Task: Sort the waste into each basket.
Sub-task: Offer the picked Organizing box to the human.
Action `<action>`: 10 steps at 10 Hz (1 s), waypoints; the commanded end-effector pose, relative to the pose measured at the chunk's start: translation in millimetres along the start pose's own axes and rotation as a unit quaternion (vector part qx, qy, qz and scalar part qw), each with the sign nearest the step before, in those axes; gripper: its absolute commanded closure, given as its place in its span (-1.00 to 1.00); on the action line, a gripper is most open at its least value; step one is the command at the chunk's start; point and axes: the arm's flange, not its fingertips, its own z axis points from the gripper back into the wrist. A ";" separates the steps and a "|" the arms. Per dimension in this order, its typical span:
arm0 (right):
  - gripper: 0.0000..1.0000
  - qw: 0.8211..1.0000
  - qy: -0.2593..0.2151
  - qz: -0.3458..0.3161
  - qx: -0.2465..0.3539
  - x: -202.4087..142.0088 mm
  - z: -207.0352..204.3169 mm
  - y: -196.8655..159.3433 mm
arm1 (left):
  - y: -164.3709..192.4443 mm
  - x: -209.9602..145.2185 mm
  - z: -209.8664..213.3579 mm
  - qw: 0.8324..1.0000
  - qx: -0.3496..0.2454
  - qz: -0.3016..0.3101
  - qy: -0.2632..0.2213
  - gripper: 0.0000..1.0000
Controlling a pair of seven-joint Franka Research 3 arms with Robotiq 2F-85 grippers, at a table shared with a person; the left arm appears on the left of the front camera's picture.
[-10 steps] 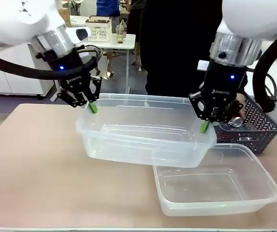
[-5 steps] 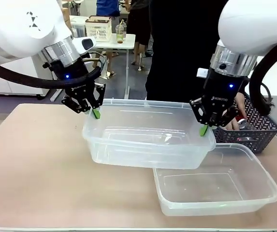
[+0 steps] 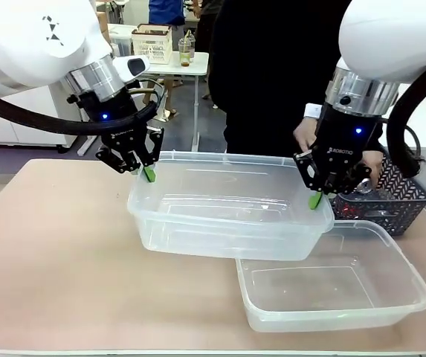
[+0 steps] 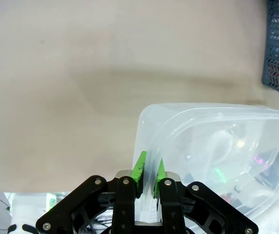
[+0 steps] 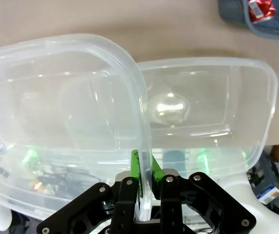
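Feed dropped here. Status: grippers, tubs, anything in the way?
Left gripper shut on upper tub, left rim. Right gripper shut on its right rim. Lower tub on table, partly underneath. Person's hand close behind right gripper.

We are reaching in from both sides, our white arms bending down at the wrists. Our left gripper (image 3: pixel 148 174) is pointing down and slightly inward, its green pads (image 4: pixel 140 168) pinching close together on the left end wall of the clear tub (image 3: pixel 220 223). Our right gripper (image 3: pixel 315 199) is hanging almost straight down, its pads likewise squeezing the tub's right end wall.
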 end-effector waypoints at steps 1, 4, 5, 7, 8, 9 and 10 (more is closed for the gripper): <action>0.89 1.000 0.004 -0.004 -0.007 -0.9 2.5 1.0 | -3.8 1.7 8.0 1.000 -0.010 0.003 -0.002 0.86; 0.89 1.000 0.004 -0.004 -0.007 -0.9 2.5 1.0 | -3.8 1.7 8.0 1.000 -0.010 0.003 -0.002 0.86; 0.89 1.000 0.004 -0.004 -0.007 -0.9 2.5 1.0 | -3.8 1.7 8.0 1.000 -0.010 0.003 -0.002 0.86; 0.89 1.000 0.004 -0.004 -0.007 -0.9 2.5 1.0 | -3.8 1.7 8.0 1.000 -0.010 0.003 -0.002 0.86; 0.89 1.000 0.004 -0.004 -0.007 -0.9 2.5 1.0 | -3.8 1.7 8.0 1.000 -0.010 0.003 -0.002 0.86; 0.89 1.000 0.004 -0.004 -0.007 -0.9 2.5 1.0 | -3.8 1.7 8.0 1.000 -0.010 0.003 -0.002 0.86; 0.89 1.000 0.004 -0.004 -0.007 -0.9 2.5 1.0 | -3.8 1.7 8.0 1.000 -0.010 0.003 -0.002 0.86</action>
